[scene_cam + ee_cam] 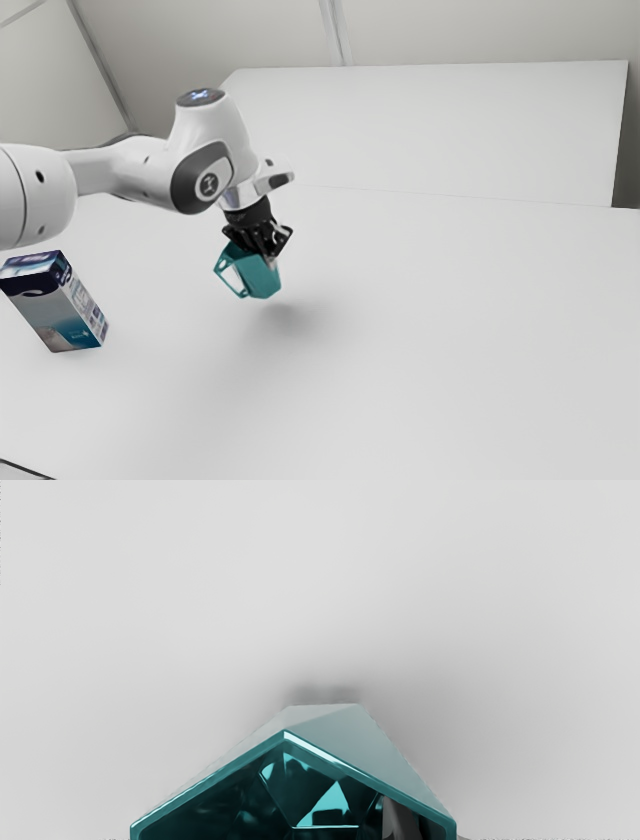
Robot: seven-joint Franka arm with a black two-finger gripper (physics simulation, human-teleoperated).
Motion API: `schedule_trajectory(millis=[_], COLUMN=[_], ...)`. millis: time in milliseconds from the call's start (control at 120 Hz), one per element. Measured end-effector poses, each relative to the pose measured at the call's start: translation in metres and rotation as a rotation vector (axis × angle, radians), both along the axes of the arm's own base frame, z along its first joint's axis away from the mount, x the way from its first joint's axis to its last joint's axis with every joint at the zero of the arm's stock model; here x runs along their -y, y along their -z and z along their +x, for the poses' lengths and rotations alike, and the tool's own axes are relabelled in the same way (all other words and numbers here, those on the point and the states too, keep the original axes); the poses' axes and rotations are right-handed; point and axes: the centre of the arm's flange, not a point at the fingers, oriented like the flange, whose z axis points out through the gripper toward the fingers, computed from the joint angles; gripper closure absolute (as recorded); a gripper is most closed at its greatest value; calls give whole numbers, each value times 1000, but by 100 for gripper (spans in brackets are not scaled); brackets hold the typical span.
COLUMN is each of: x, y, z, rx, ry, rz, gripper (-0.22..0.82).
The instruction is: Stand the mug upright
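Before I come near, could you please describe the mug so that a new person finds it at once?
Over the white table, find the black end effector. It holds the teal mug, whose angular handle points toward the exterior view's left. Unlike the printed carton, it is faceted and plain-coloured.

White table, pale grey walls

The glossy white, rounded arm has charcoal joint bands, dark screw holes and a black claw.
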Motion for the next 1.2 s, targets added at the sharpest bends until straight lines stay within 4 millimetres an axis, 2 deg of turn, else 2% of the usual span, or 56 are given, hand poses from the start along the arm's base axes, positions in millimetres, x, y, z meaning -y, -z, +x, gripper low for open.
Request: schedule_trajectory(millis=[233,608,958,1117,1200], x=[-1,0,1,2,2], y=[14,53,63,57,50], z=[-7,1,4,4,3], rx=[-19,-42,-30,-25,-16], ry=[-27,-62,-84,-91,-93], rz=[6,3,-4,-13,-16], gripper=[78,78,78,43,29])
